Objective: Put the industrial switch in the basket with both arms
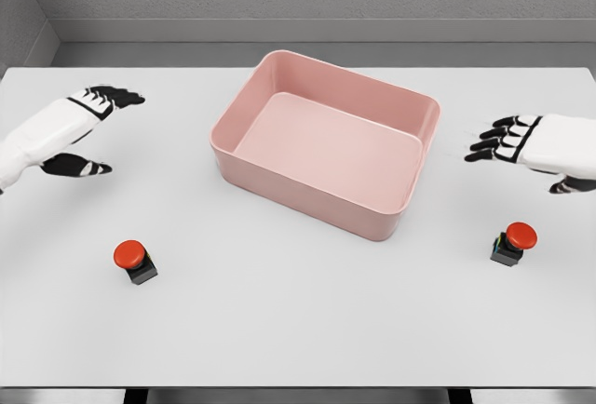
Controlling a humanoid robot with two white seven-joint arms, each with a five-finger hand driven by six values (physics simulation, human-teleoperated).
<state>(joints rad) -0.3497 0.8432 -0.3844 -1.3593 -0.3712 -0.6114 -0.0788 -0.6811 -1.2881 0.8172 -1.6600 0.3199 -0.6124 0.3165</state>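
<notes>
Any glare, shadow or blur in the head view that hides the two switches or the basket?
Head view: even, soft light, no glare; left switch and right switch sharp, with small shadows; basket clear, its inside evenly lit; both hands, left and right, crisp.

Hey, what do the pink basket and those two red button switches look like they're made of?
Pink basket: likely molded plastic, with smooth satin walls and rounded corners. Left switch and right switch: glossy red caps, probably plastic, on dark matte bases, material unclear.
</notes>
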